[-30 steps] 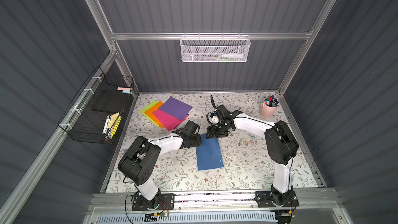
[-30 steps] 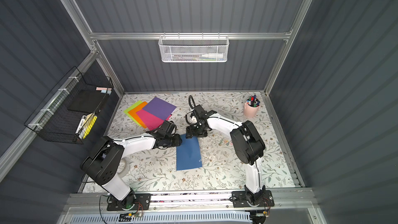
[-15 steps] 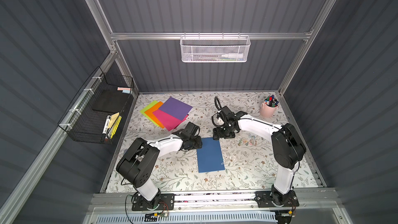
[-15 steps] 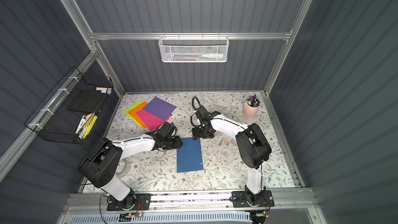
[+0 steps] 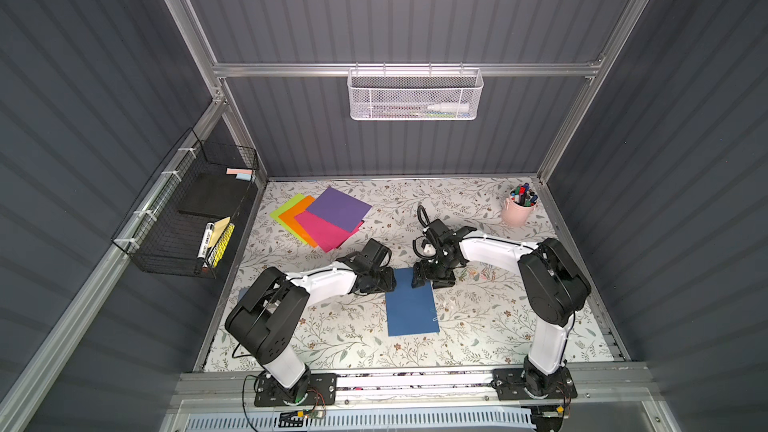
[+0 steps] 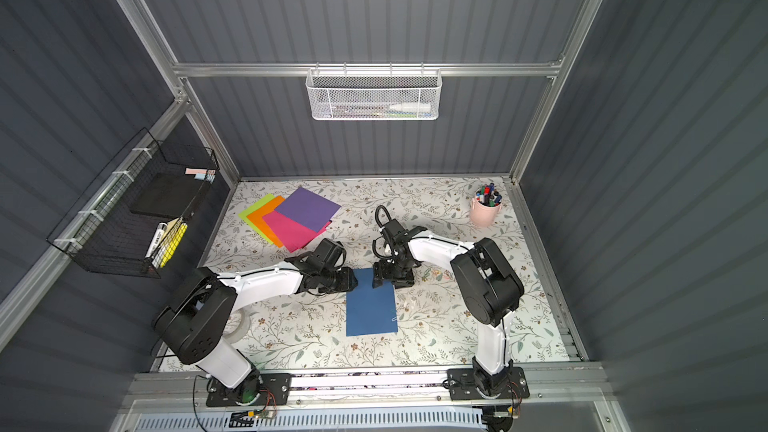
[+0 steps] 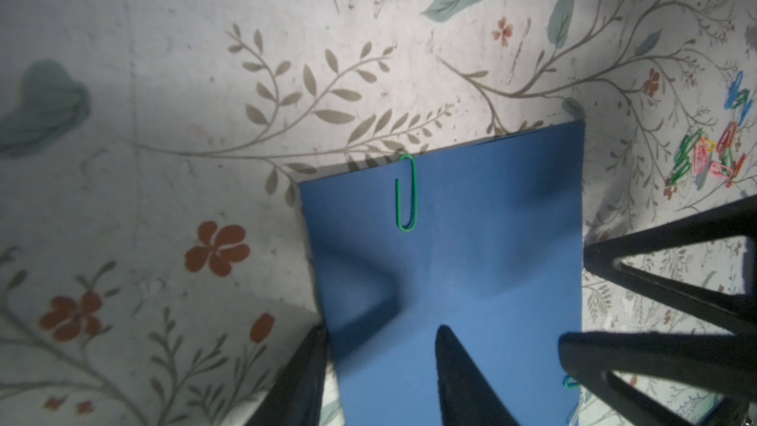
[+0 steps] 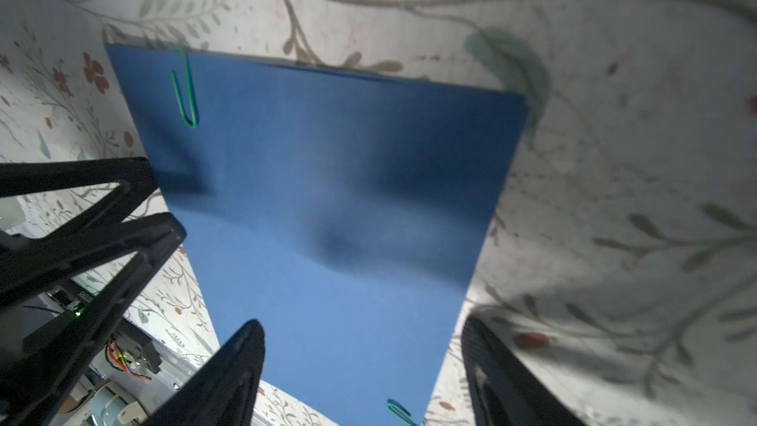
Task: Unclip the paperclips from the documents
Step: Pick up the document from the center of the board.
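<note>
Flat on the flowered table (image 5: 332,338), in both top views: blue sheet (image 5: 411,305), long edges running toward the arms' bases. Above its far end, side by side: left gripper (image 5: 390,282) at the left corner and right gripper (image 5: 432,282) at the right corner, near each other but apart. Left gripper open, nothing between the fingers; in the left wrist view one finger (image 7: 461,374) over the blue paper, its partner off the sheet's side edge over bare table. Right gripper likewise spread wide and empty, one finger (image 8: 233,366) above the sheet, its partner past the opposite side edge. Contact between fingertips and paper: impossible to tell. Clipped over one edge of the sheet, well ahead of both pairs of fingers: green clip (image 7: 406,194), sharp in the left wrist view, blurred in the right one. Close by the right gripper's fingers, on a side edge: second green clip (image 8: 399,407). On the sheet's right long edge toward the near corner, in a top view: pale clip (image 5: 434,319). To the right of the right gripper, loose on the table: heap of coloured clips (image 5: 486,274). Far left on the table, well apart from the grippers: fanned stack of sheets (image 5: 332,214), purple over pink, orange and lime. In the far right corner: pink cup (image 5: 515,214) full of pens.
</note>
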`<action>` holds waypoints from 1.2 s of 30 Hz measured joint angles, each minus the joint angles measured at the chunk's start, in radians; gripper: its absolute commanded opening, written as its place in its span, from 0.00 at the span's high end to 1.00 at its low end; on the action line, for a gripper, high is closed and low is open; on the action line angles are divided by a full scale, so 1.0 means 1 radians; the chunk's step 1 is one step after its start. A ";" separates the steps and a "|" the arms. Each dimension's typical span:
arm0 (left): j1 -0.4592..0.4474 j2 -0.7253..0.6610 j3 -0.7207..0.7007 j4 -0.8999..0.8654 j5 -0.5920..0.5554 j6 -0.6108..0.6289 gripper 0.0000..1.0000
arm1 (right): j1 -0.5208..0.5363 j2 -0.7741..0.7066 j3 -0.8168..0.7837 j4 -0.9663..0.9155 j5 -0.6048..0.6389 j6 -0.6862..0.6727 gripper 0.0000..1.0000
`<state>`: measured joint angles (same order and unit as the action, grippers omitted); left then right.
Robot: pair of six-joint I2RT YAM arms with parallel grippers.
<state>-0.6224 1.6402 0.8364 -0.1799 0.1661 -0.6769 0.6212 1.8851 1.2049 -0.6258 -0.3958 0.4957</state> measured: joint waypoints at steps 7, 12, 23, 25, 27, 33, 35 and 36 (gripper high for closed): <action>-0.016 0.000 -0.001 0.002 0.008 -0.004 0.54 | 0.021 0.000 -0.010 0.050 -0.036 0.038 0.21; -0.025 0.000 -0.006 0.014 0.018 -0.012 0.54 | 0.030 0.002 -0.016 0.108 -0.050 0.064 0.20; -0.025 -0.005 -0.016 0.027 0.022 -0.019 0.54 | 0.032 0.022 -0.015 0.185 -0.083 0.074 0.51; -0.025 -0.005 -0.016 0.027 0.022 -0.019 0.53 | 0.032 0.022 -0.015 0.198 -0.091 0.069 0.58; -0.025 -0.006 -0.016 0.027 0.023 -0.019 0.50 | 0.032 0.022 -0.015 0.207 -0.097 0.058 0.62; -0.011 -0.045 -0.014 -0.021 0.027 -0.039 0.38 | 0.022 0.021 -0.016 0.245 -0.122 0.034 0.72; 0.011 -0.093 -0.014 -0.031 0.031 -0.045 0.34 | 0.011 0.015 -0.026 0.273 -0.140 0.030 0.73; 0.027 -0.121 -0.014 -0.031 0.032 -0.046 0.33 | 0.002 0.006 -0.039 0.290 -0.153 0.029 0.73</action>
<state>-0.5957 1.5188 0.8223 -0.2108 0.1986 -0.7231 0.6235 1.8912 1.1664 -0.3363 -0.5491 0.5247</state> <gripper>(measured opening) 0.648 0.276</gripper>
